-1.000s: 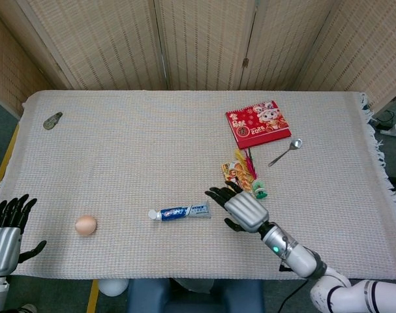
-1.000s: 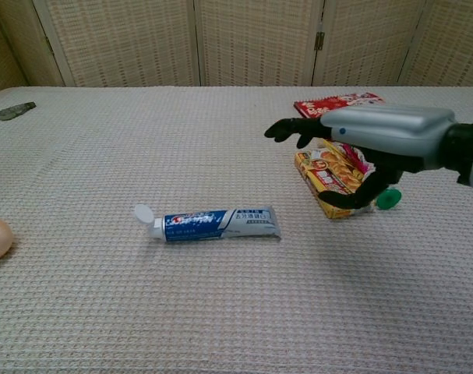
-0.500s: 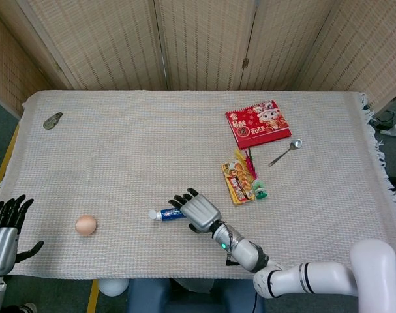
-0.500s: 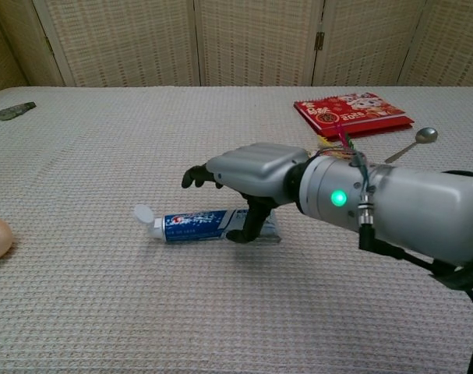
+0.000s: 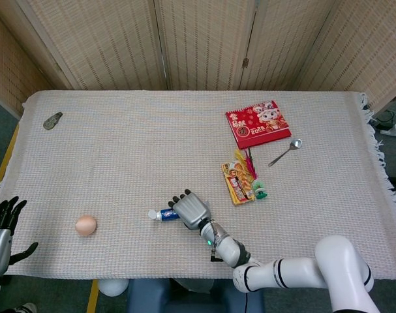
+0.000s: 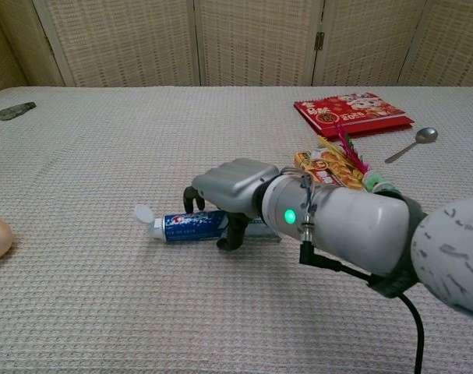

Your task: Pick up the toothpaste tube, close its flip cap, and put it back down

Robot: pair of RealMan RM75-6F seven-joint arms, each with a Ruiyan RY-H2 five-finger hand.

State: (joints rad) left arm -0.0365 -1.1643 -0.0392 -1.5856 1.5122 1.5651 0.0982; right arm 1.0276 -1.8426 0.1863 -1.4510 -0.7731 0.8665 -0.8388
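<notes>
Right hand (image 6: 230, 187) fingers curl over toothpaste tube (image 6: 191, 225), grasp unconfirmed; close mid-body, keeping open flip cap (image 6: 142, 213) clear.

**Item count, table top**

I count one toothpaste tube (image 5: 164, 214), lying near the front edge of the table (image 5: 119, 150). One egg (image 5: 85, 225), well left of the tube. One small grey object (image 5: 52, 120), far back-left of the tube; I can't tell what it is. One red booklet (image 5: 258, 123), back-right of the tube. One spoon (image 5: 286, 152) and one snack packet (image 5: 235, 183), right of the tube. Two hands: right hand (image 5: 191, 210) on the tube, left hand (image 5: 0, 231) far left of it.
</notes>
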